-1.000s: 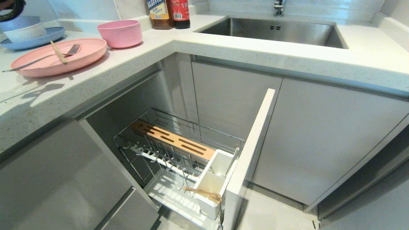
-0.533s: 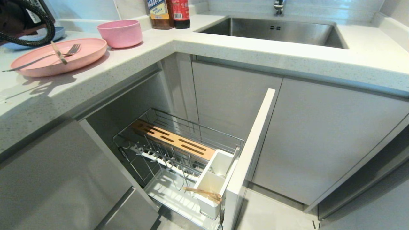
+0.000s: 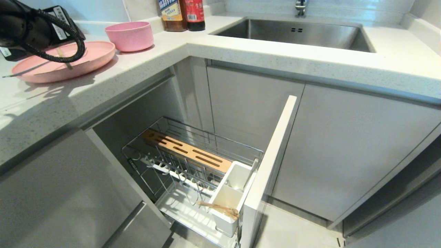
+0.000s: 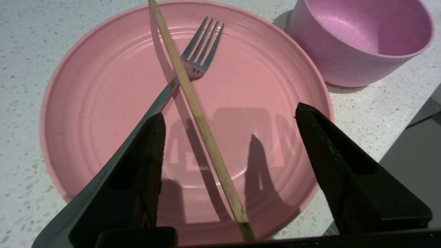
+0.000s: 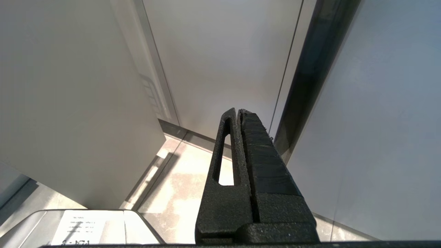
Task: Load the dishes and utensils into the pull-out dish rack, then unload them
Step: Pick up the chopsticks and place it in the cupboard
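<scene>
On the left counter lies the pink plate, with the pink bowl behind it. A silver fork and one wooden chopstick lie crossed on the plate. My left gripper hovers open just above the plate; the chopstick runs between its fingers, untouched. The pull-out dish rack stands drawn out below the counter, and another chopstick rests in its white cup. My right gripper is shut on nothing, parked low by the cabinet fronts.
A steel sink is set in the counter at the back, with two sauce bottles beside it. The rack's pale front panel juts out toward me. Grey cabinet doors flank the rack on both sides.
My left arm has come in from the upper left and moved over the pink plate. It now hides the blue dishes and part of the fork. Nothing else has moved.
</scene>
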